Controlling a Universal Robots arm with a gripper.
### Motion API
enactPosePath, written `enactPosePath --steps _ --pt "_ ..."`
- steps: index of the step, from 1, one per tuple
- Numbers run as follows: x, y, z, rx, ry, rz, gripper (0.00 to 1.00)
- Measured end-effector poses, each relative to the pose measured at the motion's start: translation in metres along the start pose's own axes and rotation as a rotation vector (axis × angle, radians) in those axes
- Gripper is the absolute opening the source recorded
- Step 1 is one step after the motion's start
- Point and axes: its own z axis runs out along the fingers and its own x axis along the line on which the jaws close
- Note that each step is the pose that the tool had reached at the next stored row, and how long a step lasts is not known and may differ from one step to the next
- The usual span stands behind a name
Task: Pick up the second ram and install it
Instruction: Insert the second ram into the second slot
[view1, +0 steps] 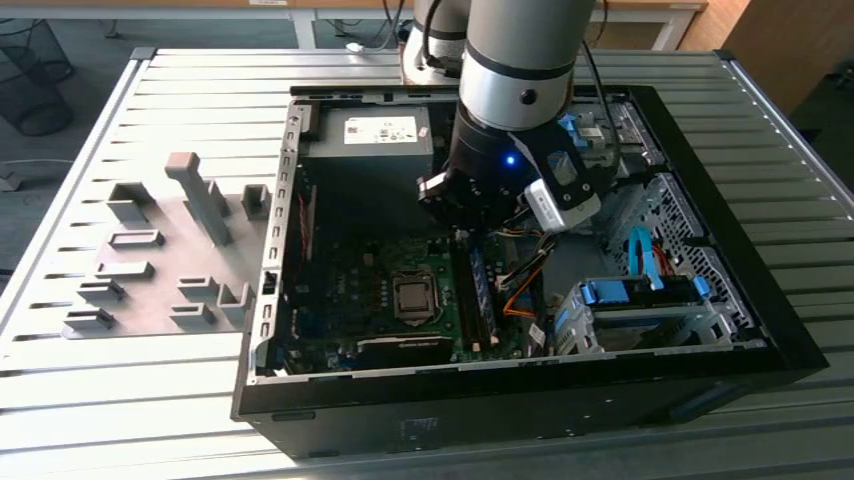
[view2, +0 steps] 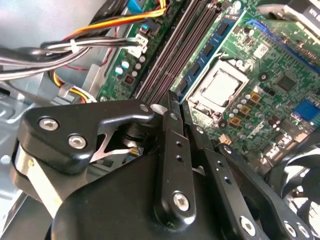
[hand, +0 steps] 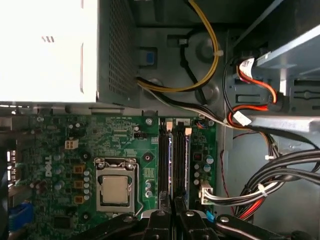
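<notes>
One blue circuit-board stick with black chips, the second ram (view1: 481, 300), stands in a dark slot of the green motherboard (view1: 360, 275), inside the open black computer case (view1: 534, 400). We see it seated beside the CPU socket in both wrist views (view2: 212, 50) (hand: 179, 160). The black gripper (view2: 175, 100) hangs right over the slot ends, its fingers (hand: 162, 220) drawn nearly together, gripping nothing we can see. Pick-up looks done and insertion looks largely done. We can't tell whether the end latches have closed.
</notes>
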Motion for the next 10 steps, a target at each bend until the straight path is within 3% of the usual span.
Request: enactPosePath --steps 10 --pt "0.0000 -0.0005 0.0019 -0.0004 -0.0001 0.002 0.14"
